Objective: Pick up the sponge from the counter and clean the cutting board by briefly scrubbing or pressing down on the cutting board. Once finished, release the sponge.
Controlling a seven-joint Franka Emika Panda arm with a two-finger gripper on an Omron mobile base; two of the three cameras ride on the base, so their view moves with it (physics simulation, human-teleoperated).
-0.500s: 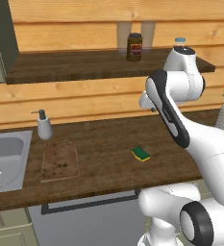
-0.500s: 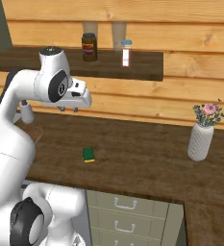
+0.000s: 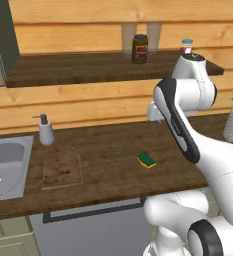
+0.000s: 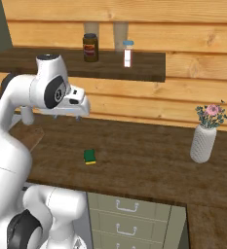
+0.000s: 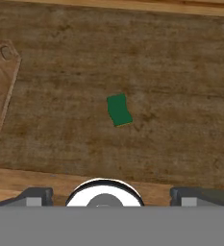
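Hand view looks straight down on the sponge point(image 5: 119, 109), green side up, lying free on the counter point(image 5: 180, 72) well below the pincer point(image 5: 111, 194), a little ahead of its fingertips. Finger tips sit far apart at the bottom corners, so the pincer is spread wide with nothing in it. Task looks barely started: sponge not grasped, no scrubbing done; pick, carry, press and release all remain. Further off to one side of the pincer lies the board point(image 3: 62, 167), crumbs on it, well apart from the sponge, near the sink point(image 3: 5, 162). Arm is folded high, elbow up, hand level with the shelf point(image 4: 61, 63) edge and pointing down at the counter. Soap bottle point(image 3: 46, 131) stands beyond the board; vase point(image 4: 203, 141) far on the other side.
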